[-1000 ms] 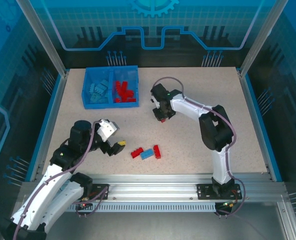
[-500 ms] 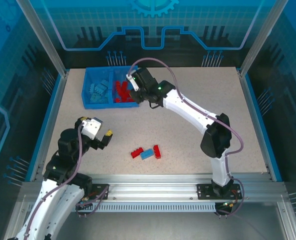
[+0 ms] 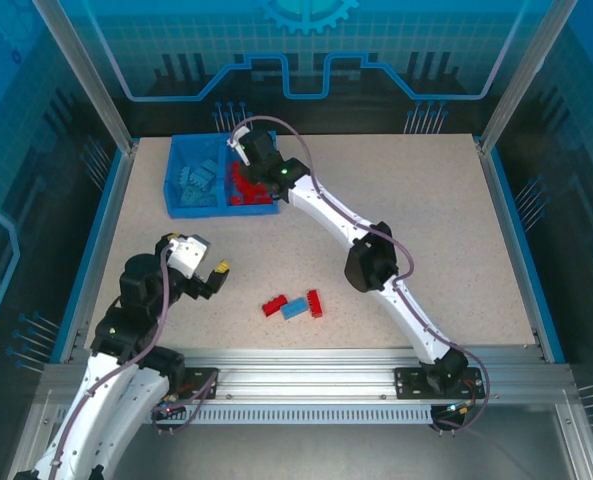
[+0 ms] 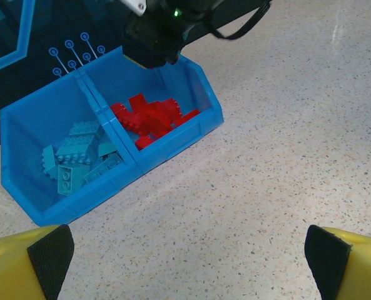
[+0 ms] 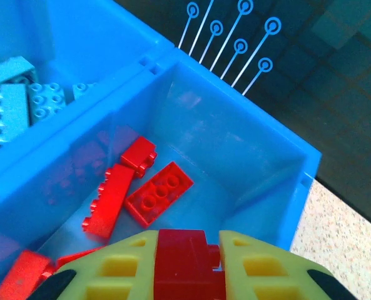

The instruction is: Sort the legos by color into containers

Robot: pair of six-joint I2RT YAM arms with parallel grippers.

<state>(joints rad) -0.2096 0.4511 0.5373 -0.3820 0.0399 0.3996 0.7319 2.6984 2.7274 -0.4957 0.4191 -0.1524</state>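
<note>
Behind the shallow blue plastic bin [image 3: 188, 210], blue see-through panels [image 3: 306, 50] w/ printed circuit lines and aluminium posts [image 3: 88, 75] wall off the speckled beige surface [image 3: 426, 220]. Light-blue bricks [image 3: 198, 180] fill the bin's left compartment, red bricks [image 3: 244, 190] its right. Well apart on the bin's near side lie three loose bricks [image 3: 295, 308] in a row: red, light blue, red.

Over the red compartment hangs the right pincer [image 5: 181, 275], clamped on a dark red brick [image 5: 180, 247]; brick's lower part and fingertips cut off at frame edge. From above, the right arm [image 3: 326, 210] hides part of the red pile. On the bin's near side the left pincer [image 4: 186, 259] gapes wide, fingers cut off at frame corners.
</note>
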